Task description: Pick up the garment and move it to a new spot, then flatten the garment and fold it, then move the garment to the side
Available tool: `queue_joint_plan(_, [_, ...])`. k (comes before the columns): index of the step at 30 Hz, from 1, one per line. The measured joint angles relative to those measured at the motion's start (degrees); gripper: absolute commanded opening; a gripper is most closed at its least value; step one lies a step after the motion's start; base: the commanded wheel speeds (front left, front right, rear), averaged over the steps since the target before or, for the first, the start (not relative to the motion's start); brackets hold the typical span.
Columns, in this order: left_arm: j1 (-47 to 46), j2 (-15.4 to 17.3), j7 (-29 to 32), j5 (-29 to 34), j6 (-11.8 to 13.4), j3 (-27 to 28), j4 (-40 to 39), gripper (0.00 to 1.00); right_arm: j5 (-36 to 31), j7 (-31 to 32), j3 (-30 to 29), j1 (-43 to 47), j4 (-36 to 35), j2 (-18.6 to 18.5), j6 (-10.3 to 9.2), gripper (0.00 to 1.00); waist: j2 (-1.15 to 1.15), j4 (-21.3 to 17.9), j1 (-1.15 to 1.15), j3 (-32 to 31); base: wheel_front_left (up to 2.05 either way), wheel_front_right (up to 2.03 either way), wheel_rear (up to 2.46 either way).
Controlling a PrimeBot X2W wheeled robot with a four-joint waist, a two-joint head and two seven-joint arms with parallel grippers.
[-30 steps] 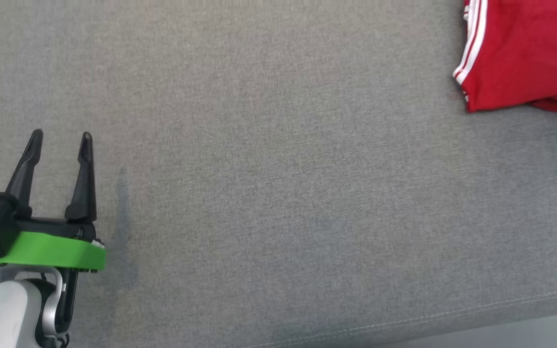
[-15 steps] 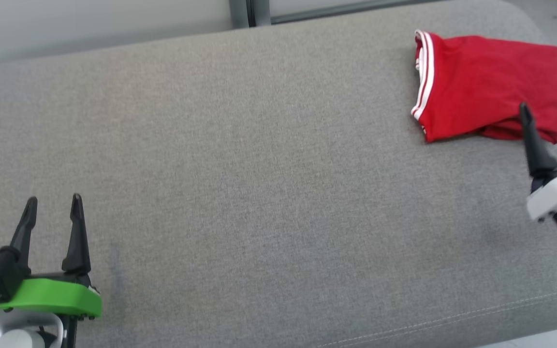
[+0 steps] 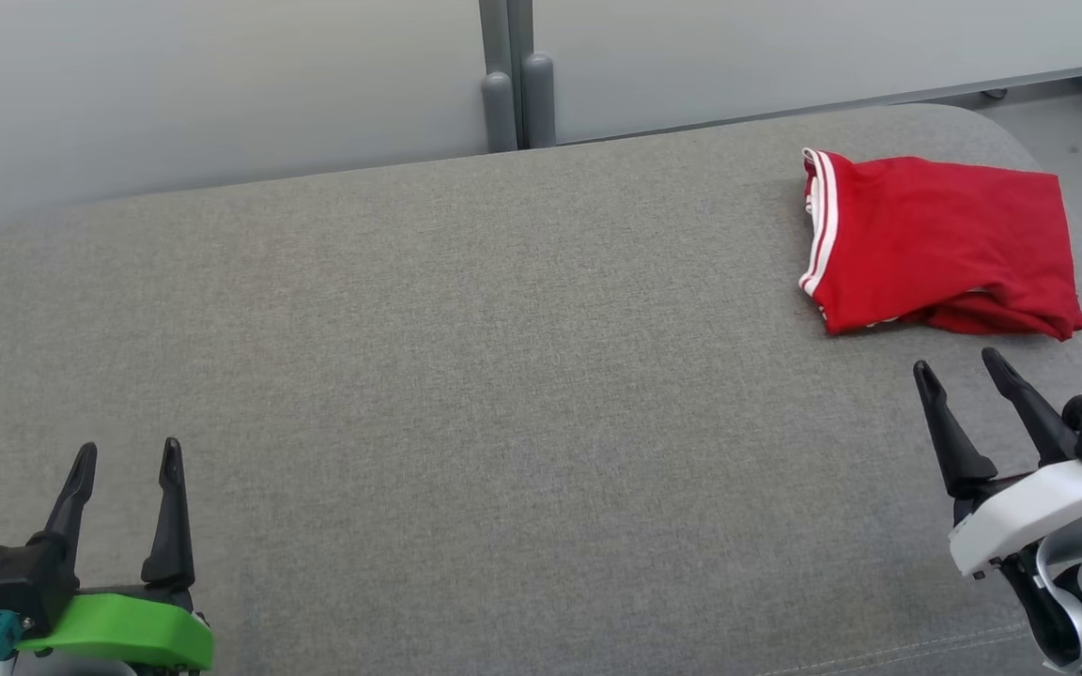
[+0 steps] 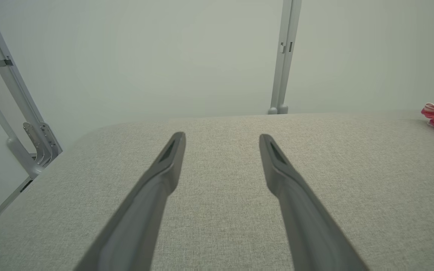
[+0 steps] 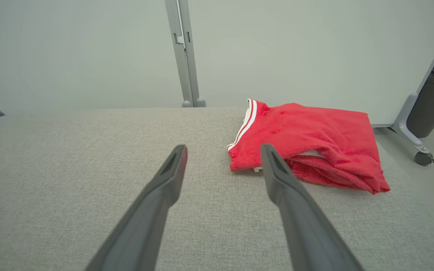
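Red fabric trimmed with white stripes is what you are looking at: the folded garment (image 3: 940,244) is lying near the far right corner of the grey upholstered surface (image 3: 503,376). Your right gripper (image 3: 956,361) is pointing toward the garment's near edge from just beside it, with its fingers spread wide, gripping nothing and clear of the cloth. Your left gripper (image 3: 128,449) is sitting well apart at the lower left, equally spread and empty over bare upholstery. A pale partition with a grey post (image 3: 508,94) is standing behind the surface.
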Motion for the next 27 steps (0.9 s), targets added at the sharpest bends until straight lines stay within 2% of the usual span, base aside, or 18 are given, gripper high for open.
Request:
queue_joint_plan(12, [0.9,-0.6,0.0,0.5,0.0,0.3,-1.1,1.0,-5.2,-0.1,-1.5,1.9,-2.2,1.4,-0.03,1.0,0.0,2.3,0.0,-0.3,0.0,0.0,0.0])
queue_joint_plan(27, [1.2,-0.8,0.0,0.5,0.0,-0.4,-1.0,1.0,-7.8,-0.2,-4.5,2.8,-2.4,4.1,-0.03,1.0,0.0,5.2,0.0,-0.7,0.0,0.0,0.0])
